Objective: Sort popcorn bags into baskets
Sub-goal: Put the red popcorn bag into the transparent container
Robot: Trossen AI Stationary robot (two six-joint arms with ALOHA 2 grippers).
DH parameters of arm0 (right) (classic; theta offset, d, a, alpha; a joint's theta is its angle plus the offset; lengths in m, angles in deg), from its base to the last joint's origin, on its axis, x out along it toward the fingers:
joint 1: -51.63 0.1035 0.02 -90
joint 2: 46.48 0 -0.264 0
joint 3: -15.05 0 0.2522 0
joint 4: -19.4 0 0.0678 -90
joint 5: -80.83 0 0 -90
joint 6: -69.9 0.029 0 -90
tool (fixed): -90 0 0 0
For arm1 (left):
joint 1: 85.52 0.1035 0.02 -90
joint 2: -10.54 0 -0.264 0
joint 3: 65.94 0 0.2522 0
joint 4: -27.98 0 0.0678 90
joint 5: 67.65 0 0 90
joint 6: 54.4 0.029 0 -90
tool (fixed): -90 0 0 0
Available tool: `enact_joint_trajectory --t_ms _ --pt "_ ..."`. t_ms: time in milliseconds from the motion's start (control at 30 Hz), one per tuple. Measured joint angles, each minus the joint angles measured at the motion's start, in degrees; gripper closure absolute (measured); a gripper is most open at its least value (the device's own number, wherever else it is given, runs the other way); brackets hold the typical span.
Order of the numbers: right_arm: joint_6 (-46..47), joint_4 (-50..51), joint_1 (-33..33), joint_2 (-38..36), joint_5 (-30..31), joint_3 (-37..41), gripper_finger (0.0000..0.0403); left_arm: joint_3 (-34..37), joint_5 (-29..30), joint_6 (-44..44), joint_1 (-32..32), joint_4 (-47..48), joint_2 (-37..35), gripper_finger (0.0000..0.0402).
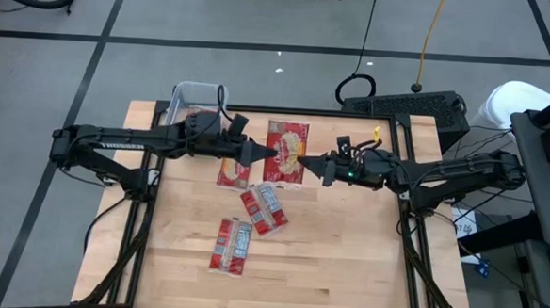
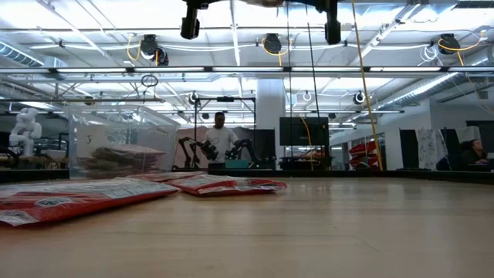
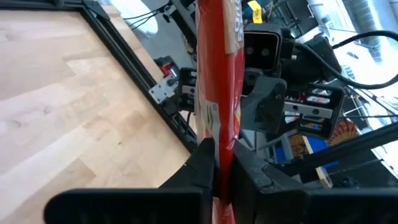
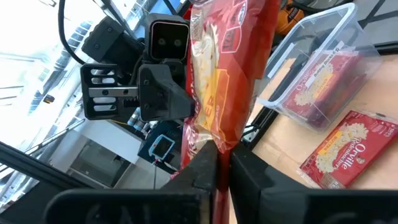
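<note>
A red popcorn bag [image 1: 286, 151] hangs above the table's middle, its popcorn picture facing up. My left gripper [image 1: 271, 155] is shut on its left side and my right gripper [image 1: 305, 163] on its right side. Another bag [image 1: 233, 172] lies flat on the table under the left gripper, and two lie nearer the front [image 1: 263, 208] [image 1: 232, 246]. The clear basket [image 1: 197, 103] stands at the table's far left corner with red bags in it [image 4: 323, 81]. My left gripper [image 3: 222, 168] pinches the bag's left long edge [image 3: 219, 134] between its two fingers, about midway along it, coming level from the table's left. The bag is lifted clear of the table. My right gripper [image 4: 224, 165] pinches the opposite long edge [image 4: 214, 134] between its two fingers, coming level from the table's right. The bag spans the gap between the two grippers, clear of the wood.
The low view shows flat bags [image 2: 224, 184] [image 2: 69, 197] on the wood and the basket [image 2: 123, 143] behind them. A black frame [image 1: 413, 218] borders the table. Bare wood lies at the table's right and near side. A person stands far off in the room.
</note>
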Motion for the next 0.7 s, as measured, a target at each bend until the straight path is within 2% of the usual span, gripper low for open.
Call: enact_joint_trajectory --t_ms 100,233,400,700 --pt "0.44 0.83 0.0 -0.05 -0.11 0.0 0.0352 0.02 -0.61 0.58 0.76 0.52 -0.94 0.0369" --pt "1.91 5.16 -0.24 -1.17 -1.39 0.0 0.0309 0.04 -2.44 1.21 2.93 2.58 -3.04 0.0378" --pt "1.99 11.82 -0.66 -3.34 -1.43 0.0 0.0266 0.04 -3.2 1.86 6.21 8.4 -6.79 0.0379" --pt "0.48 16.33 -0.83 -4.43 -1.42 0.0 0.0254 0.04 -3.15 5.51 15.18 23.79 -13.87 0.0375"
